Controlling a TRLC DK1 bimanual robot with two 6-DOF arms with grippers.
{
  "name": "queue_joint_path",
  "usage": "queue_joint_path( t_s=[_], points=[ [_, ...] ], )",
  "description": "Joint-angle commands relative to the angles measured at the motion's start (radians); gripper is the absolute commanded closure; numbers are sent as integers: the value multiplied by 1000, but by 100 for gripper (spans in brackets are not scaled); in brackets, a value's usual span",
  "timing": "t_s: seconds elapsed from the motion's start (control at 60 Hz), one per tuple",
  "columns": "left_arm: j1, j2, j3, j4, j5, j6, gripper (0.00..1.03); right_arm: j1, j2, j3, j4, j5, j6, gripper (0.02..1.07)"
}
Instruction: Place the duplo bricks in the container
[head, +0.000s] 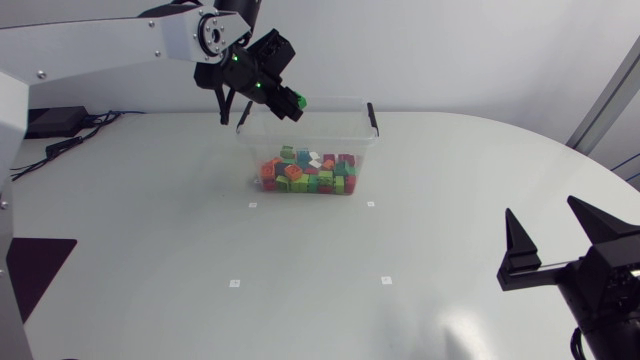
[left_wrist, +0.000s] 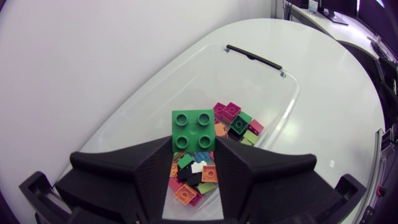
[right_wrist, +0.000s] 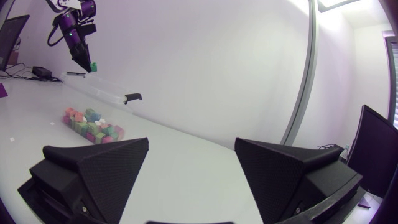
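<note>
**A:** Where's the green brick (left_wrist: 193, 129) against the jaws?

**B:** Right between them. The left gripper (left_wrist: 194, 149) has a finger on each of two opposite sides, clamped near its lower edge. Most of the brick sticks out past the fingertips, four studs facing the wrist camera.

**A:** So how wide are the jaws?

**B:** One brick's width and no more, pressed against it. Nothing else touches them.

**A:** And what's under it?

**B:** The clear container (left_wrist: 292, 99), directly ahead of the fingers. The pile (left_wrist: 214, 146) of bricks lies on its floor – pink, orange, green, blue, one white. The held brick hangs well above it and is touching none of them.

**A:** From overhead?

**B:** The left gripper (head: 280, 95) sits over the container's (head: 360, 140) 11 o'clock corner, above the rim, with the green brick (head: 297, 101) at its tip. The left arm (head: 110, 45) comes in from 9 o'clock. The pile (head: 310, 172) is bunched towards the 6 o'clock wall. The container itself stands at about 12 o'clock on the table (head: 150, 230).

**A:** The other side?

**B:** The right gripper (head: 546, 210) is at about 4 o'clock on the table, well apart from the container – jaws spread wide, holding nothing. Its own camera shows the same: right gripper (right_wrist: 191, 143) has only bare table between its fingers, with the container (right_wrist: 109, 93) far ahead.
</note>
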Motion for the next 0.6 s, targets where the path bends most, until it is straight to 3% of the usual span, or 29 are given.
queue_joint_path(
  t_s=[0.0,0.1,0.217,0.267,0.317,0.583],
  points=[
    [5,50,54,-15,-6,-26,74,8,-38,-25,-21,11,17,7],
    [5,81,79,-15,-11,-28,74,7,-62,-25,-51,15,32,8],
    [3,113,105,-16,-25,-28,74,4,-111,-25,-97,24,46,19],
    [3,118,110,-16,-26,-28,74,1,-128,-25,-116,26,48,17],
    [3,122,114,-16,-26,-28,74,-2,-128,-25,-117,26,48,6],
    [2,165,142,-16,-37,-37,74,19,-128,-25,-130,23,34,6]
  ],
)
